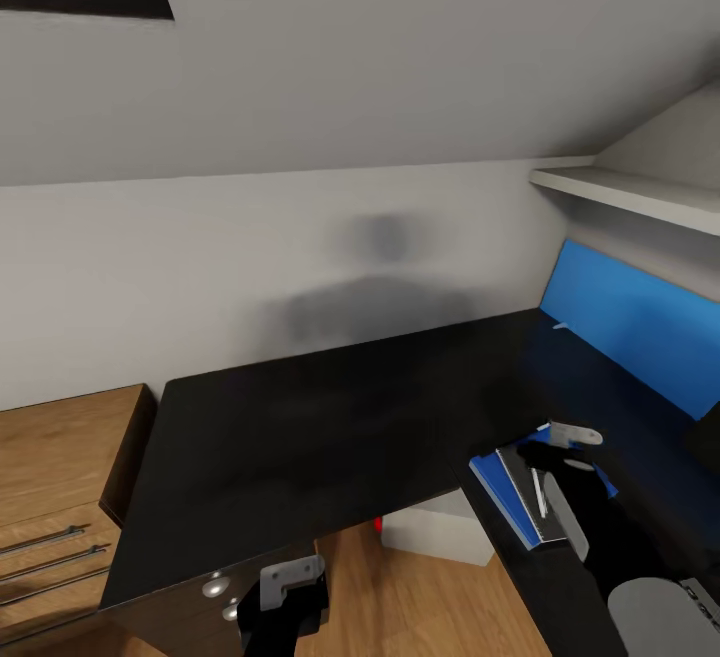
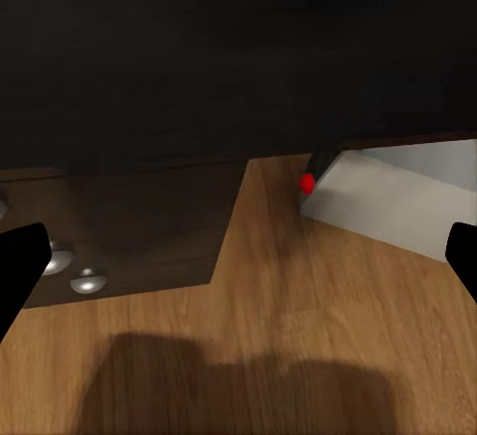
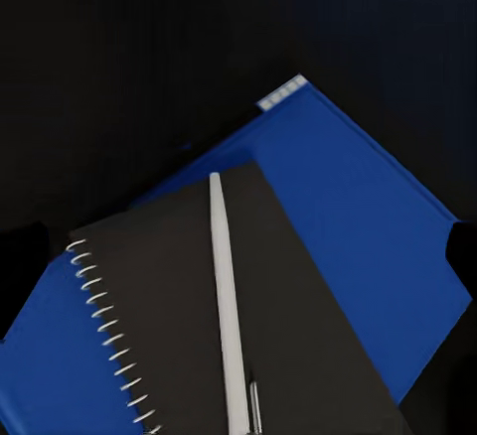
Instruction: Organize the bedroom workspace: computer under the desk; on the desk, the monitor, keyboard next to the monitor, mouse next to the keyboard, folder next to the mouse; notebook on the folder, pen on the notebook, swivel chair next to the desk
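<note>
The blue folder [image 1: 500, 489] [image 3: 368, 217] lies flat on the black desk [image 1: 320, 427], on its right wing. On the folder rests the dark grey spiral notebook [image 1: 522, 482] [image 3: 169, 306], and the slim white pen [image 1: 540, 493] [image 3: 227, 306] lies along the notebook. My right gripper [image 1: 560, 452] [image 3: 238, 246] hovers just above this stack, open, with nothing between its fingers. Under the desk stands the light grey computer [image 1: 440, 529] [image 2: 397, 197], a red light on its corner. My left gripper [image 1: 288, 597] [image 2: 238, 261] hangs open, low in front of the desk's drawers.
A light-wood dresser [image 1: 55, 477] with bar handles adjoins the desk's left end. A blue back panel [image 1: 630, 322] and a white shelf [image 1: 630, 192] rise along the right wing. Drawer knobs [image 2: 87, 281] face my left gripper. Wood floor [image 2: 298, 356] spreads below.
</note>
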